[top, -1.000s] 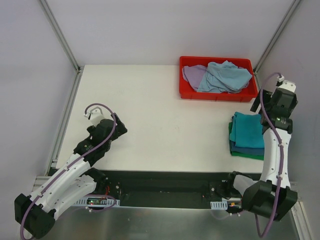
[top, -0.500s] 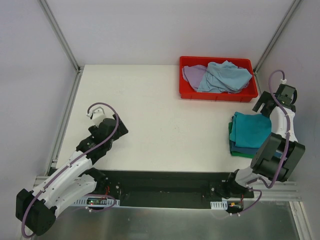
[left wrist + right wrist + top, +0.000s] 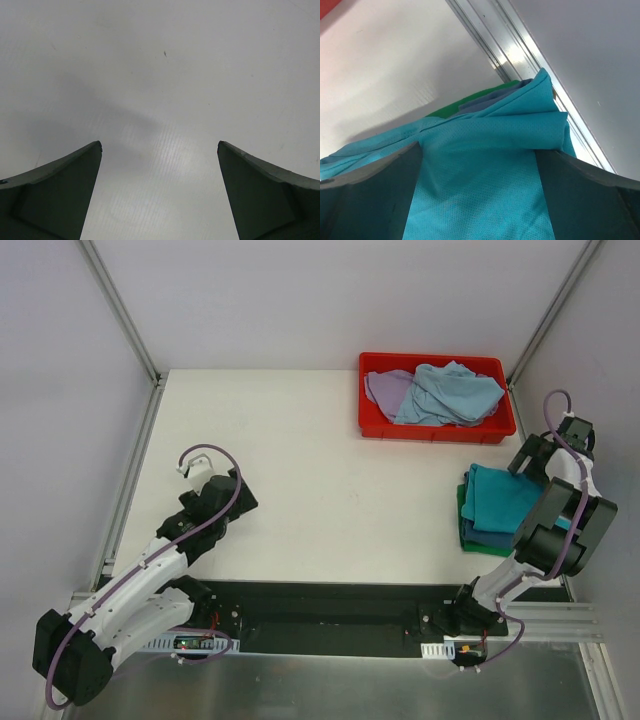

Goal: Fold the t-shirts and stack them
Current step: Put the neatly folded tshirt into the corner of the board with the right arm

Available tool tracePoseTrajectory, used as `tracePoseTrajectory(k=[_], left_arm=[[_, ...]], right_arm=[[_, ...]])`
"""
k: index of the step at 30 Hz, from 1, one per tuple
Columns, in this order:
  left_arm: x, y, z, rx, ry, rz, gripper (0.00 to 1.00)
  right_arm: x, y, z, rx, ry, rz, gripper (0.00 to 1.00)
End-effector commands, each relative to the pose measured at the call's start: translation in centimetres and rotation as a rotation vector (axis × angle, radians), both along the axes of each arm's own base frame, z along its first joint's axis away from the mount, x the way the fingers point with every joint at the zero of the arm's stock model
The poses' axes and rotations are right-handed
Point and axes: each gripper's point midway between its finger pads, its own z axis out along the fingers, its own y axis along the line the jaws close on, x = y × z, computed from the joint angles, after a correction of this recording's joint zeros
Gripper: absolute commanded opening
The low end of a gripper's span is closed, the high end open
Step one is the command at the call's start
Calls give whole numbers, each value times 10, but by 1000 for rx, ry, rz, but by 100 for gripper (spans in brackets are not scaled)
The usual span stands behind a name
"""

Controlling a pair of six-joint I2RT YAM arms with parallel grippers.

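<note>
Hanging over the stack of folded shirts (image 3: 492,512) at the right side of the white surface (image 3: 320,460), the right claw (image 3: 477,150) has its fingers spread wide apart. The teal shirt (image 3: 485,200) on top of the stack fills the gap between them; whether the fingers touch the cloth cannot be told. Under the teal shirt lie a blue shirt (image 3: 490,97) and, at the bottom, a green shirt (image 3: 451,109). Beyond the stack, at the far edge, a red bin (image 3: 437,434) holds a crumpled light blue shirt (image 3: 450,392), with a lavender shirt (image 3: 383,388) just to its left. The left claw (image 3: 159,145) hangs low at the near left, well apart from the shirts, its fingers also wide apart with only bare surface showing between them.
</note>
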Motion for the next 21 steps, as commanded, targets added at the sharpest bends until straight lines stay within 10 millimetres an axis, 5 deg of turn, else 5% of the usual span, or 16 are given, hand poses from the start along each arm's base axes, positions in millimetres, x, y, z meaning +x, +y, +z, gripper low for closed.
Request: tracePoseTrajectory(k=[1, 7, 11, 16, 21], left_arm=[[3, -1, 13, -17, -27, -8, 99], [0, -6, 19, -48, -45, -37, 99], [-2, -10, 26, -72, -66, -66, 99], [-4, -12, 31, -94, -96, -84, 99], [-5, -14, 39, -116, -142, -109, 99]], right_arm=[[11, 3, 31, 0, -113, 19, 96], [2, 38, 125, -17, -336, 80, 96], [-20, 106, 176, 28, -605, 219, 96], [-54, 192, 170, 230, -815, 442, 96], [-80, 201, 122, 244, -860, 390, 96]])
